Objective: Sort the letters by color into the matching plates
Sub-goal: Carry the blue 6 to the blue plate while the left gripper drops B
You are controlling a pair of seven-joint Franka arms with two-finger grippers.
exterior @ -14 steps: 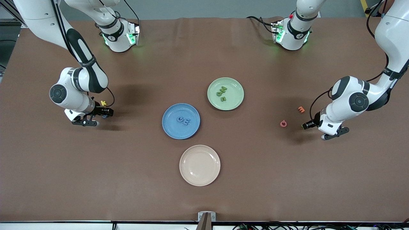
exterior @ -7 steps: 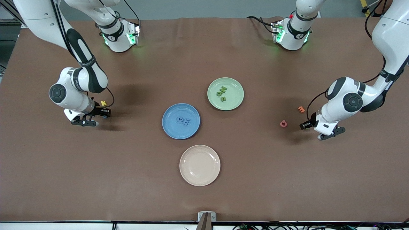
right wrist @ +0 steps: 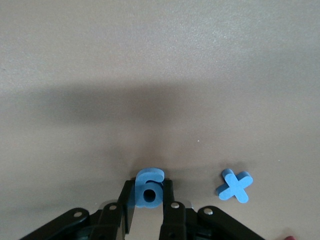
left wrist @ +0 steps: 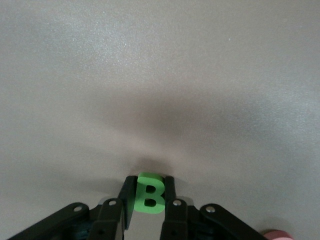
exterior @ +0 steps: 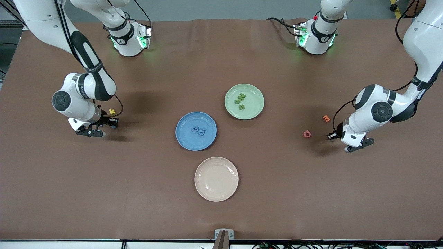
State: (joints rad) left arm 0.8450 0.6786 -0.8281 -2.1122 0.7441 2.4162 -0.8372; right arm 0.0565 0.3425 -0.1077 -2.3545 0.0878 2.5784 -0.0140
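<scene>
Down low at the right arm's end of the worktop, the right gripper point(right wrist: 148, 197) is clamped on a blue 6 point(right wrist: 149, 187), something only its wrist view shows, along with a blue X point(right wrist: 234, 186) lying just beside it. From the front that gripper point(exterior: 111, 122) hides both but for bits of blue (only a yellow K point(exterior: 111, 111) shows clearly there). Toward the other end, the left gripper point(left wrist: 147, 200) pinches a green B point(left wrist: 149, 193); in the front view it point(exterior: 331, 136) sits near a red piece point(exterior: 307, 134) and an orange piece point(exterior: 326, 118). Mid-table, the blue plate point(exterior: 183, 139) holds two blue letters point(exterior: 198, 130), the green plate point(exterior: 254, 95) three green letters point(exterior: 240, 101), and the beige plate point(exterior: 216, 178) lies nearest the front edge.
</scene>
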